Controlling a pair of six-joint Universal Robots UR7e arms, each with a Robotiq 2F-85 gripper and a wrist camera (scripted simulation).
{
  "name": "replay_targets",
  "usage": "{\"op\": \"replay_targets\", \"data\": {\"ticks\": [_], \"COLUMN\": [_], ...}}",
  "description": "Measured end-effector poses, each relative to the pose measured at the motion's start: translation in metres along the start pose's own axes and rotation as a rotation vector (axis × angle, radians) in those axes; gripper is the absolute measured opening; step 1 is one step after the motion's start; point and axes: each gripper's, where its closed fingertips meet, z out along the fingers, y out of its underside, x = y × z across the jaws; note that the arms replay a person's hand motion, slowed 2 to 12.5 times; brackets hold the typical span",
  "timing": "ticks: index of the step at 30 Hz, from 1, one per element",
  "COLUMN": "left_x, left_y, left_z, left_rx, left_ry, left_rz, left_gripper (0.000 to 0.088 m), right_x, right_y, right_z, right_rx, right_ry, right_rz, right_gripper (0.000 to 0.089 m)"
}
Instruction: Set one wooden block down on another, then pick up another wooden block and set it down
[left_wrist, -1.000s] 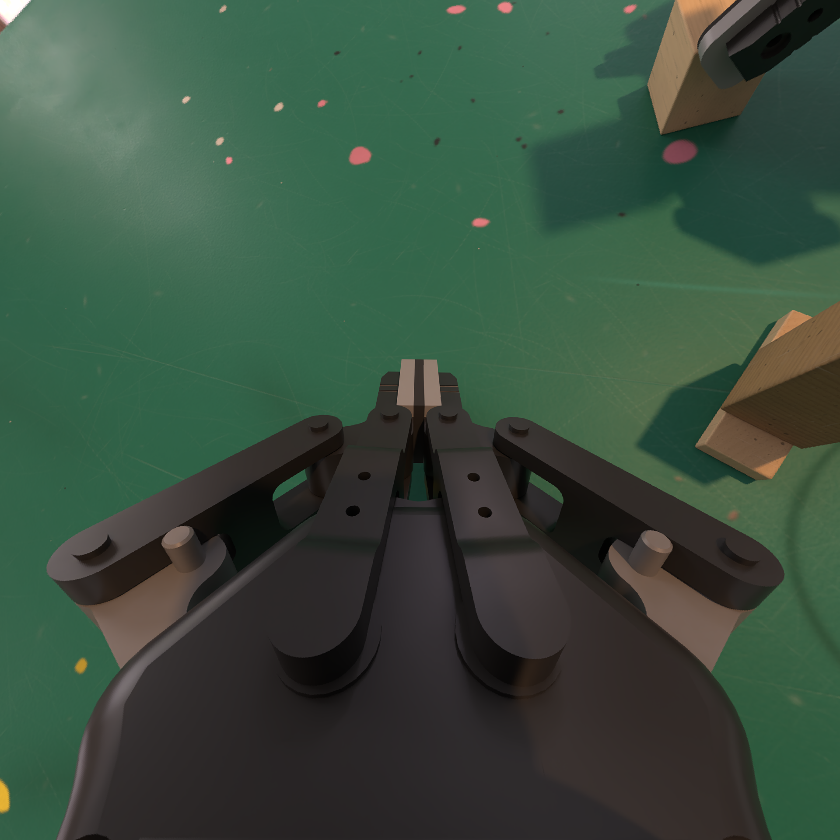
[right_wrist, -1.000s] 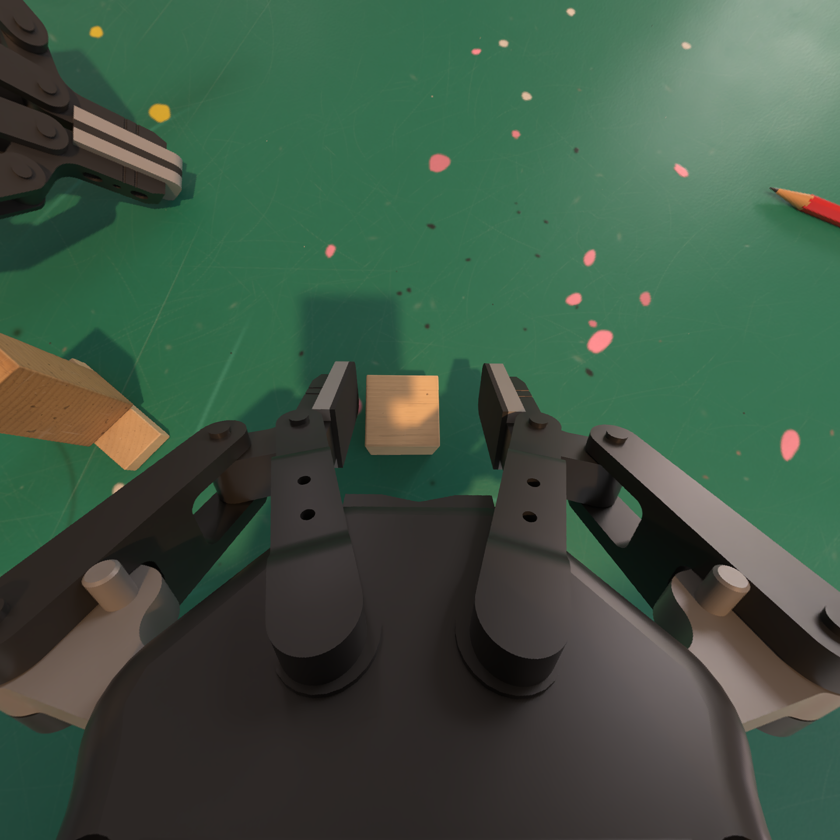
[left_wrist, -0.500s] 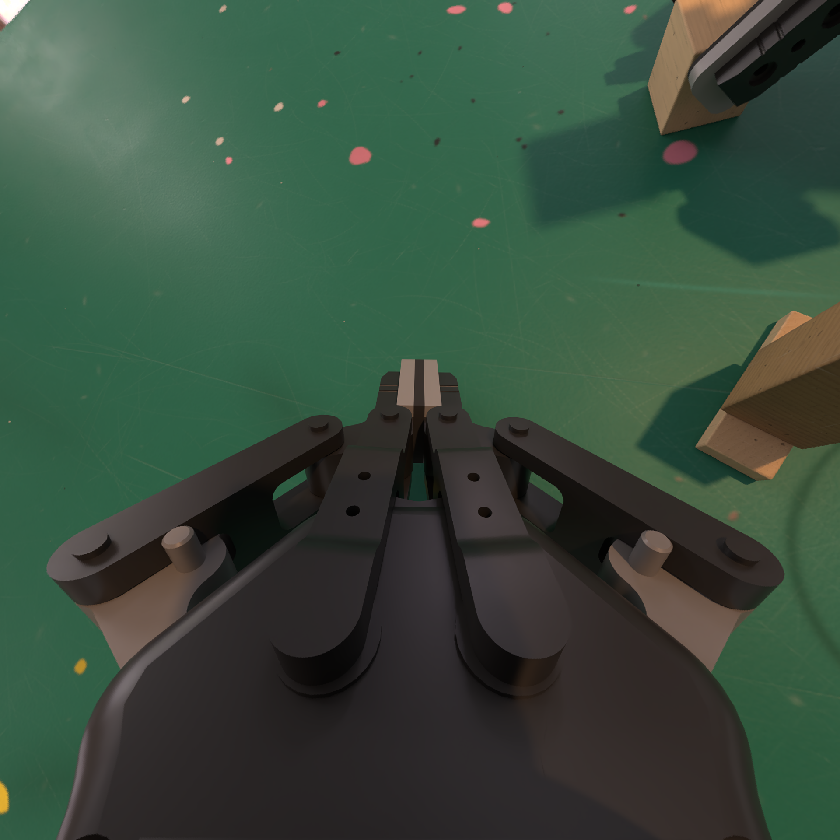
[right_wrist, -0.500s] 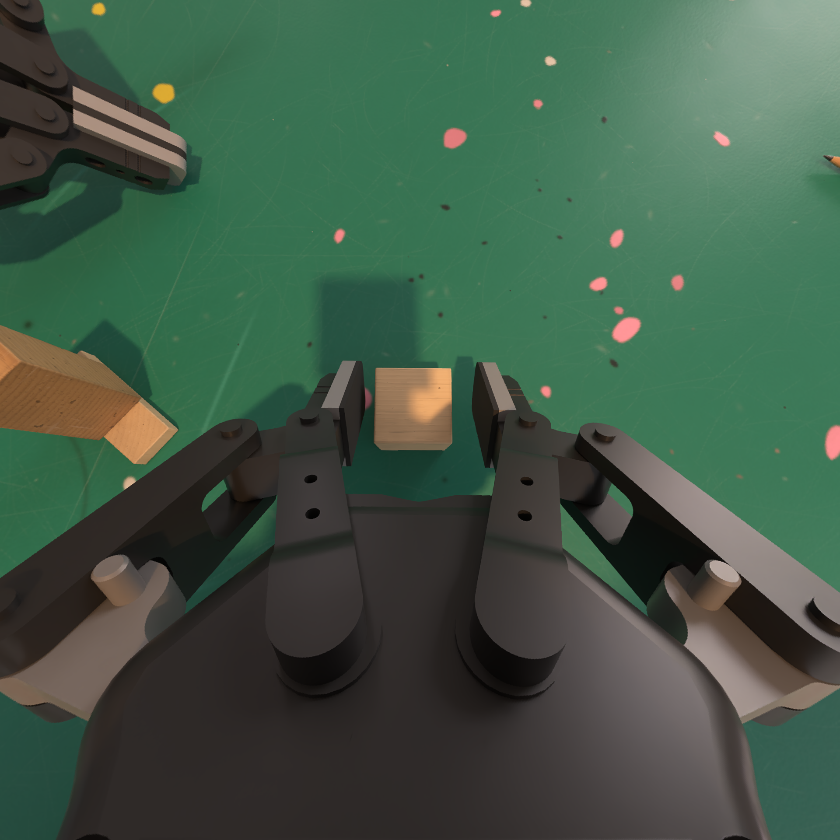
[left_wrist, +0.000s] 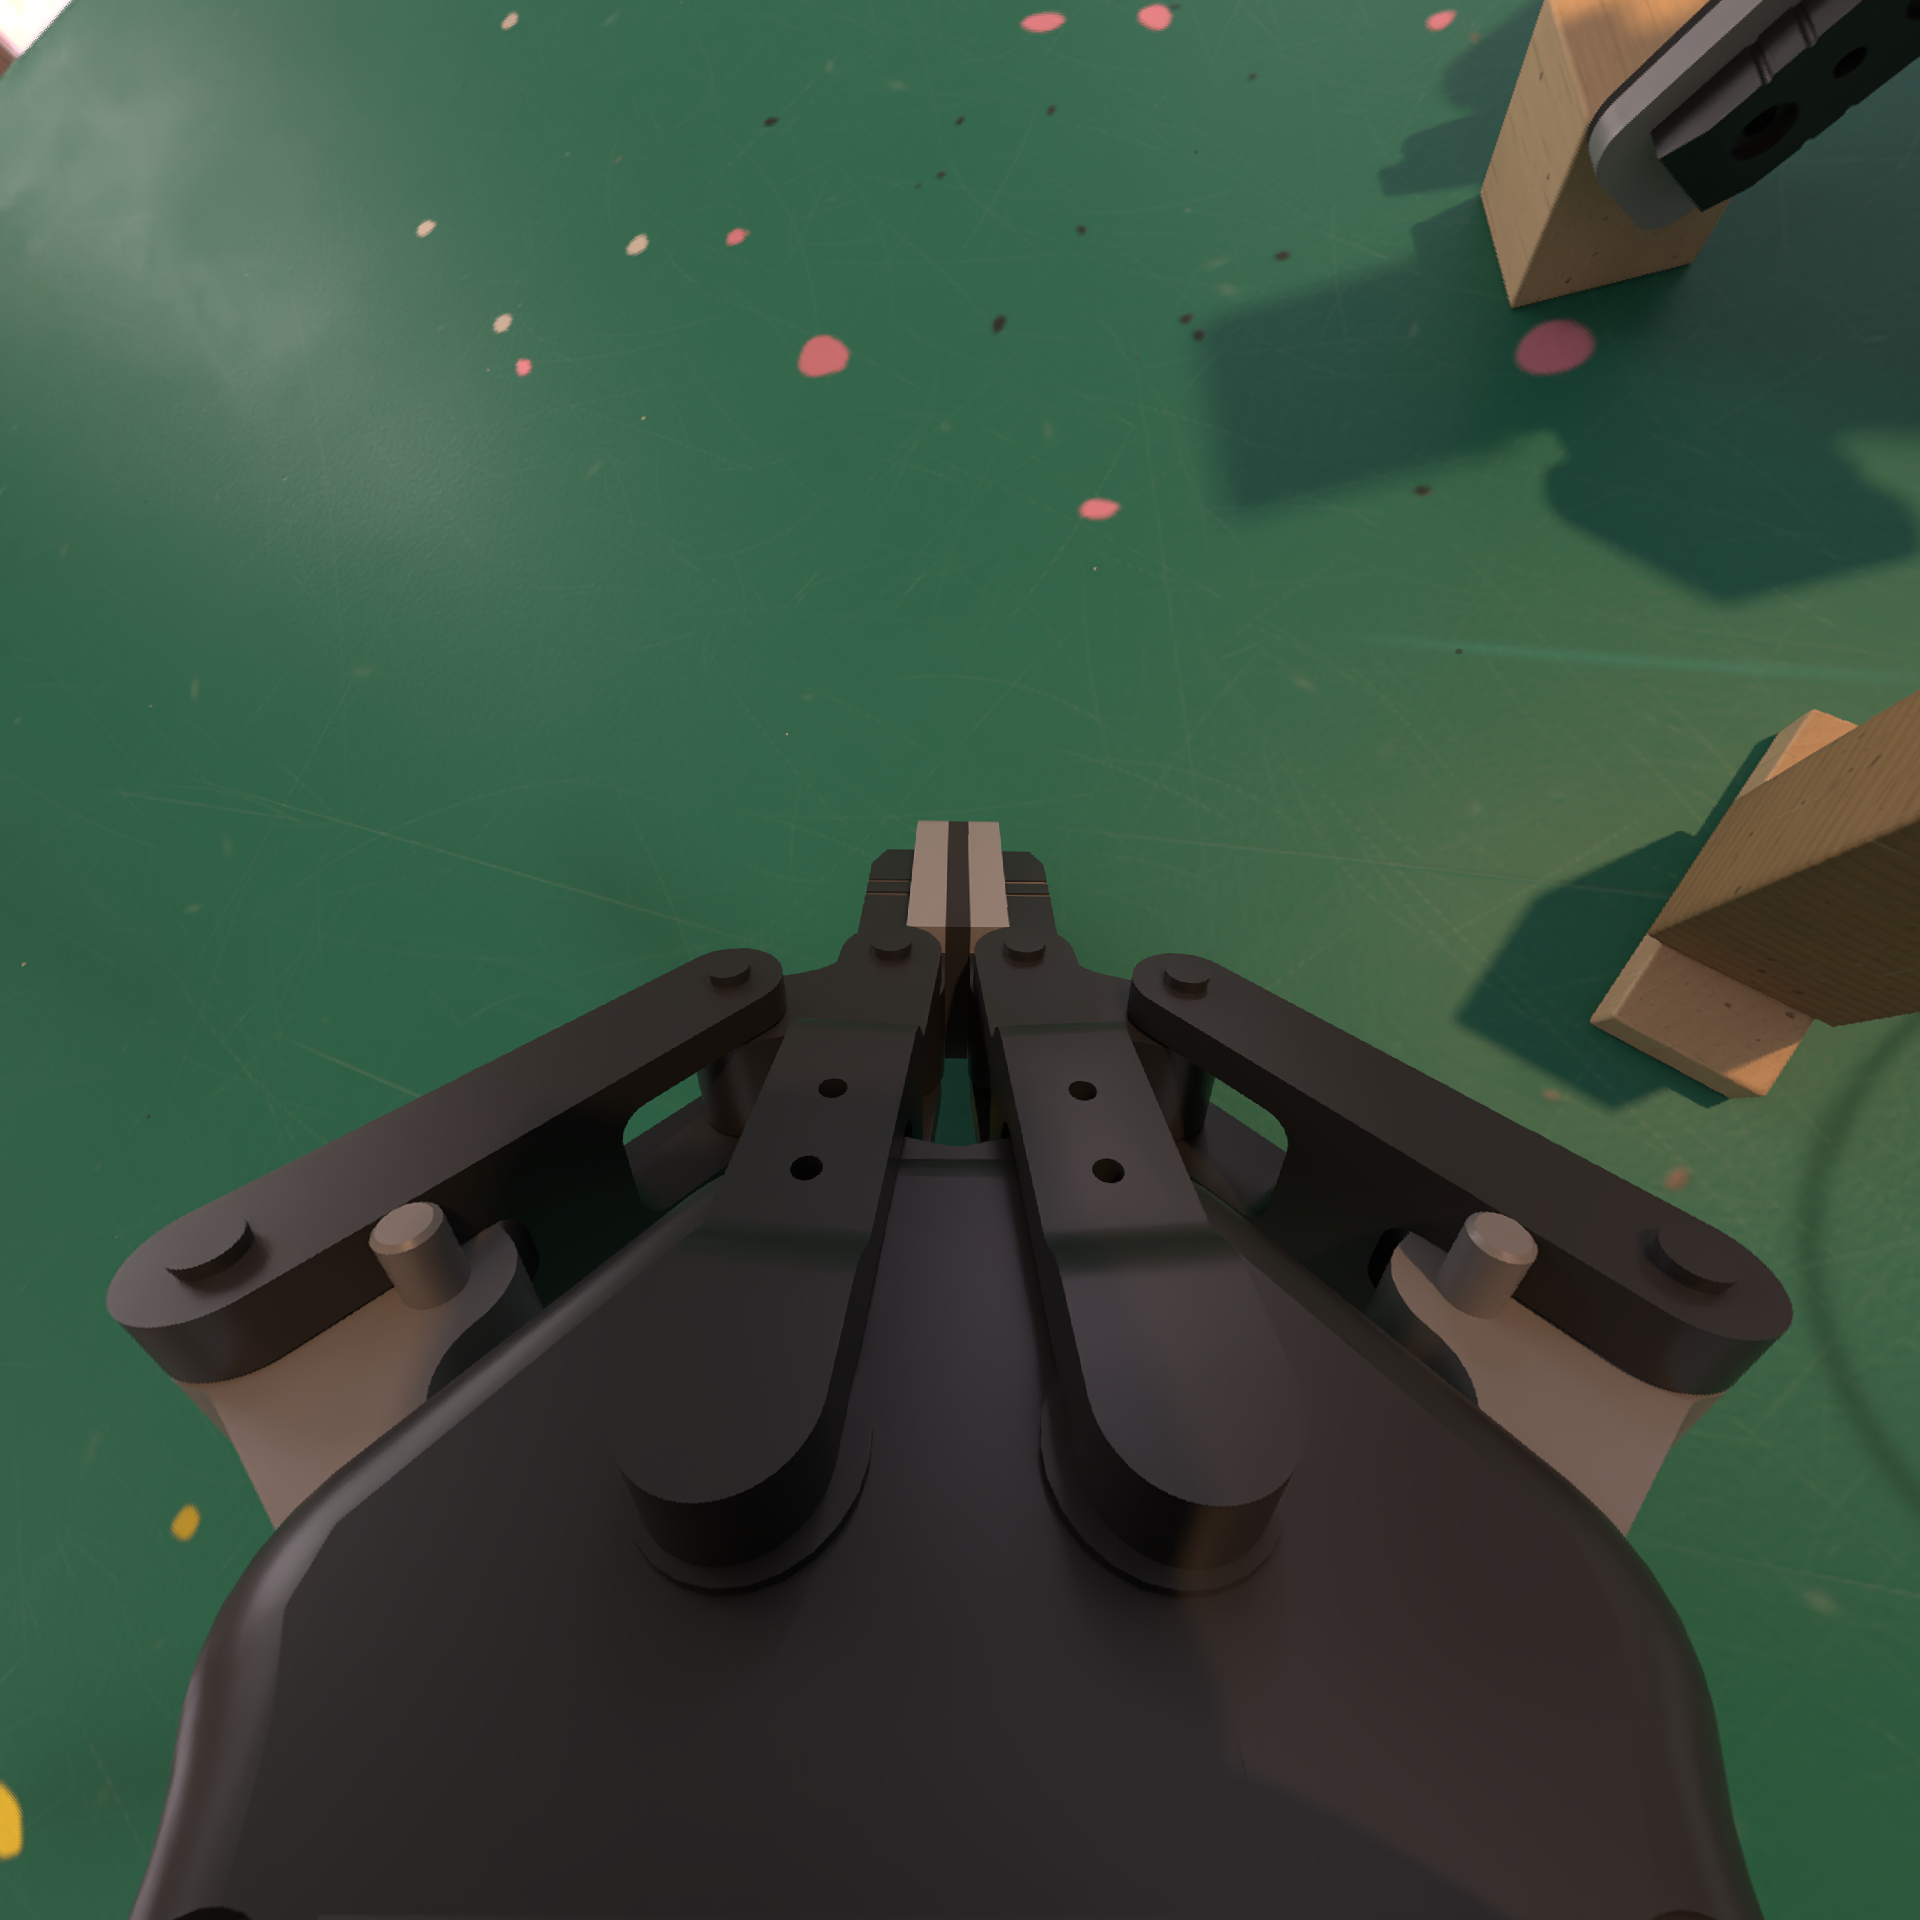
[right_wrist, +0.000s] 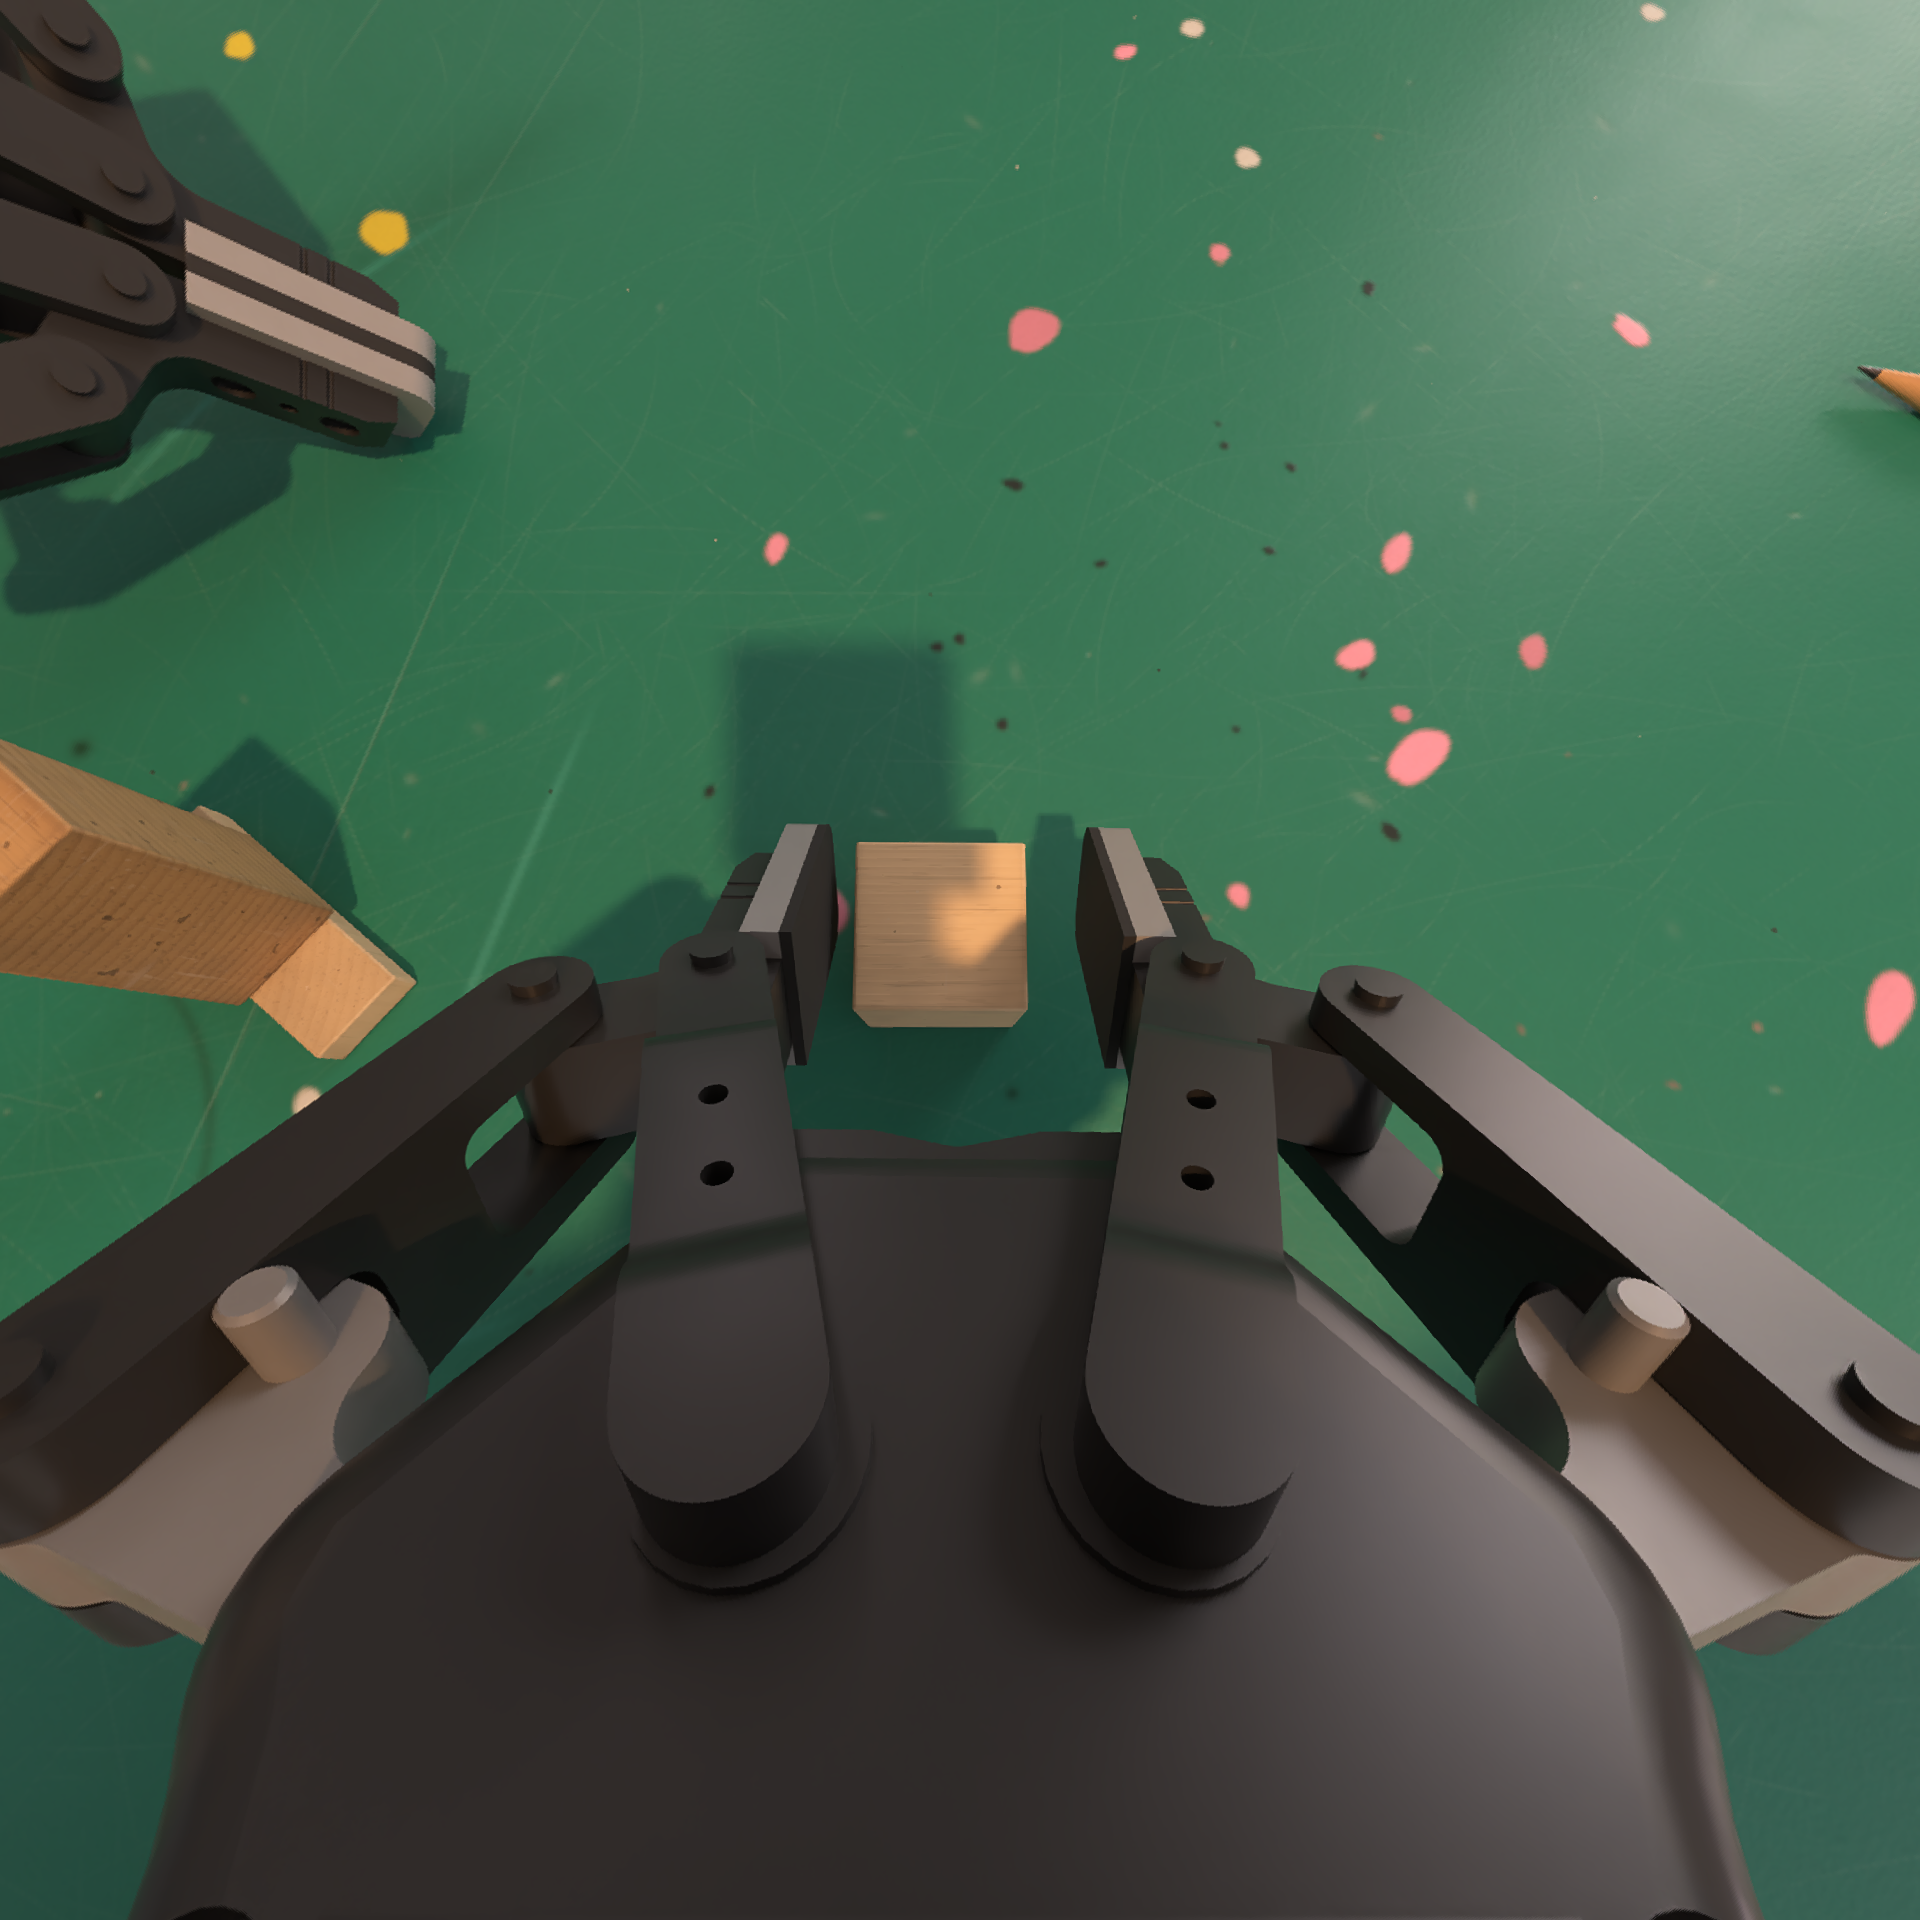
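Observation:
An upright wooden block (right_wrist: 940, 930) stands on the green table (right_wrist: 1039, 468) between the fingers of my right gripper (right_wrist: 956, 883). The gripper is open, with a narrow gap on each side of the block. In the left wrist view the same block (left_wrist: 1558, 197) shows at the top right with one right finger (left_wrist: 1756, 114) across it. A larger wooden block (right_wrist: 135, 894) lies on a smaller one (right_wrist: 332, 987) at the right of the left wrist view (left_wrist: 1808, 883) (left_wrist: 1704, 1023). My left gripper (left_wrist: 956, 868) is shut and empty, low over the table.
A pencil (right_wrist: 1891, 387) lies at the right edge of the right wrist view. Pink and yellow paint spots dot the table. The left gripper (right_wrist: 405, 374) shows at the top left of the right wrist view, apart from the blocks.
My right gripper's fingers have closed in toward the upright block and the gripper has shifted slightly over it. The left gripper and the stacked blocks have not moved.

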Motion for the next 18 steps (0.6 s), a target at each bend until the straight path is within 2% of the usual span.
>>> {"op": "replay_targets", "data": {"ticks": [11,13,16,18], "left_x": [-0.0001,-0.0001,-0.0001,-0.0001], "left_y": [0.0000,0.0000,-0.0001,-0.0001], "left_z": [0.0000,0.0000,0.0000,-0.0001], "left_rx": [0.000,0.000,0.000,0.000], "left_ry": [-0.001,-0.001,-0.002,-0.003], "left_rz": [0.001,0.001,0.002,0.003], "left_gripper": [0.0000,0.0000,0.0000,0.0000], "right_x": [-0.0011,-0.0017,-0.0032,-0.0032], "right_y": [0.0053,0.0059,0.0066,0.0065], "right_z": [0.0029,0.0029,0.0028,0.0022], "right_rx": [-0.033,-0.036,-0.040,-0.041], "right_ry": [-0.006,-0.010,-0.019,-0.019], "right_rz": [0.004,0.005,0.004,0.003], "right_gripper": [0.0418,0.0391,0.0289,0.0286]}}
